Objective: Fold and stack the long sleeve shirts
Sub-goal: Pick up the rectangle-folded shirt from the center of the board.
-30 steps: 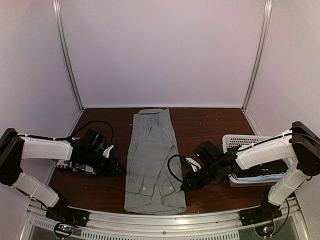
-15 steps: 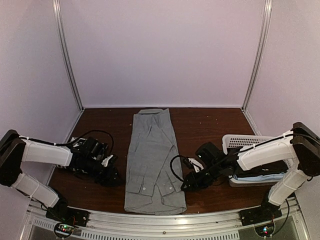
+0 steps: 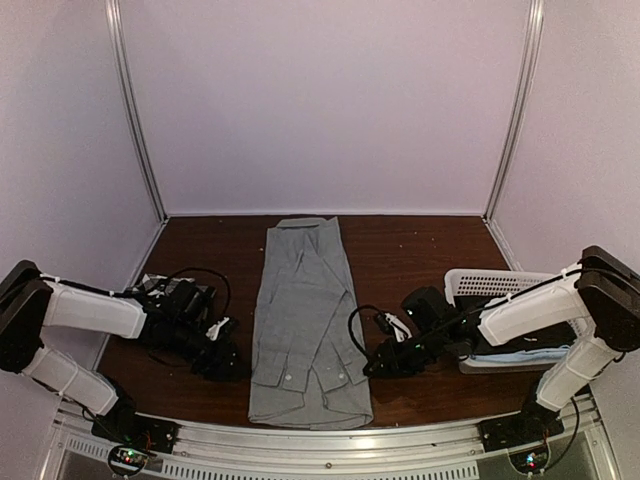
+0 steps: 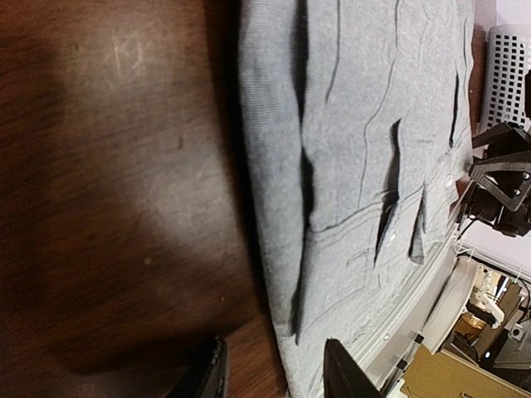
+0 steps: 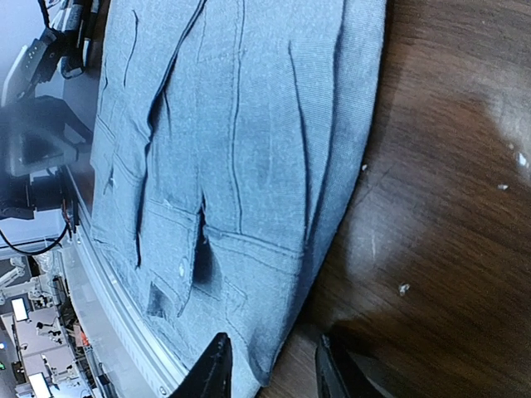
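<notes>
Black and low over the dark wooden table (image 3: pixel 410 250), our left gripper (image 3: pixel 224 356) sits just beside the near left edge of the grey shirt (image 3: pixel 305 310), its jaws partly spread and gripping nothing. We see the shirt lying flat mid-table, folded into a narrow strip. Its long axis runs from the near edge toward the back, collar pointing away from the arms, cuffs and hem nearest them. Our right gripper (image 3: pixel 380 362) sits at the shirt's near right edge, jaws likewise parted and empty. Farther right stands a white basket (image 3: pixel 495 280).
</notes>
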